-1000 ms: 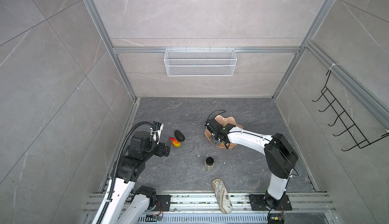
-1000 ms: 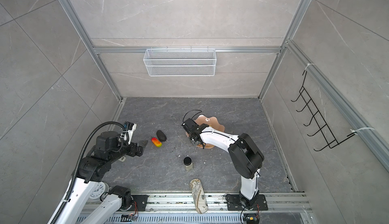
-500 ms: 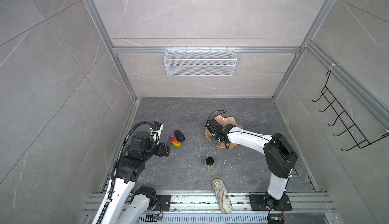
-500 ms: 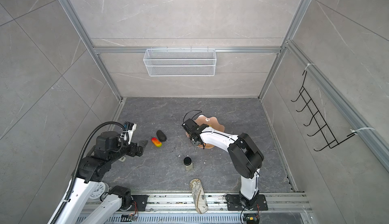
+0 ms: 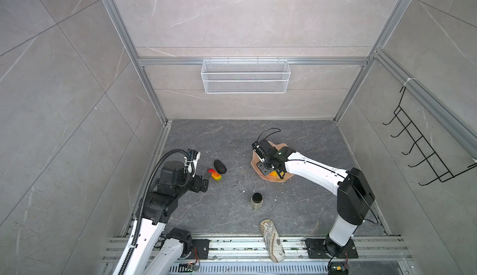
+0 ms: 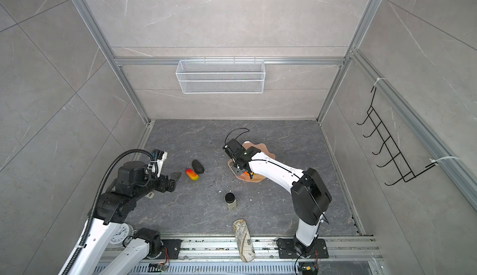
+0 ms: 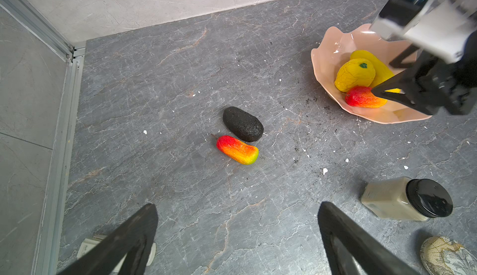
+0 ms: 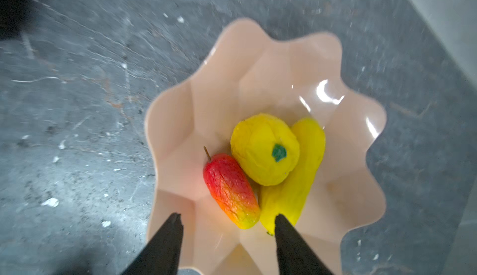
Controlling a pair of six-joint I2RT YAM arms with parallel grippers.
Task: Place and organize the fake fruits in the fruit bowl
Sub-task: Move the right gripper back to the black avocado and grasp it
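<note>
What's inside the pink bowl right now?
Three fruits: a red-yellow mango, a stubby yellow fruit and a long yellow one. The stubby fruit covers part of the long one; the bowl floor beneath them is hidden.

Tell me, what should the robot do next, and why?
Probably lower the open left hand onto the red-and-yellow fruit lying nearest it, beside the black fruit; both are outside the bowl. The right hand, open over three fruits in the bowl, holds nothing.
</note>
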